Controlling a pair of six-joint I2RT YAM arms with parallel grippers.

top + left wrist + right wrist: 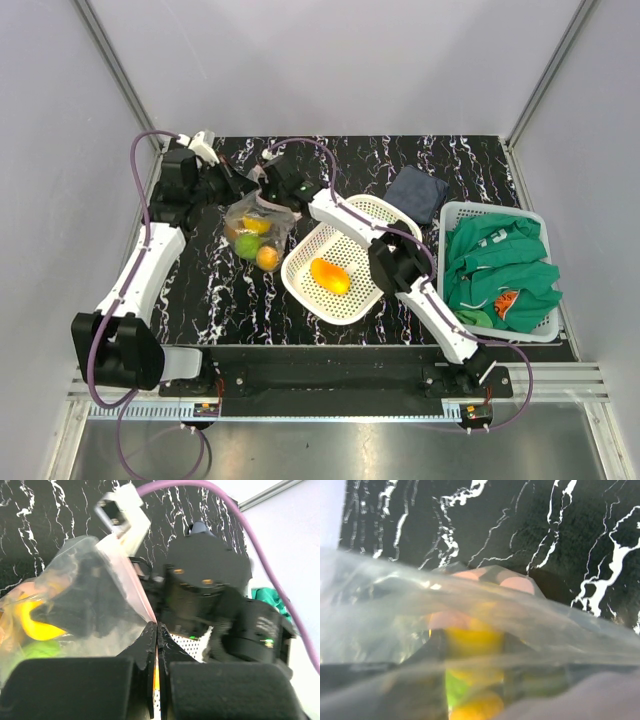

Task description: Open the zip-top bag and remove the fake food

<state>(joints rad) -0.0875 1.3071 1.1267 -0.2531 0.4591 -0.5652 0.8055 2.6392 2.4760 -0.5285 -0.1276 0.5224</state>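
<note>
The clear zip-top bag (256,232) lies on the black marbled table, left of the middle. It holds fake food: a yellow piece (257,224), a green one (246,247) and an orange one (267,258). My left gripper (157,630) is shut on the bag's pinkish zip strip (142,592), holding that edge up. My right gripper (472,637) reaches into the bag's mouth. Through the plastic (395,615) its dark fingers (426,655) stand on both sides of a yellow piece (475,640), which fills the gap between them. Green and orange pieces show below it.
A white oval mesh basket (300,285) with one orange fruit (330,275) stands right of the bag. A dark blue folded cloth (417,193) lies behind it. At the far right a white rectangular basket (455,215) holds green clothing (500,265).
</note>
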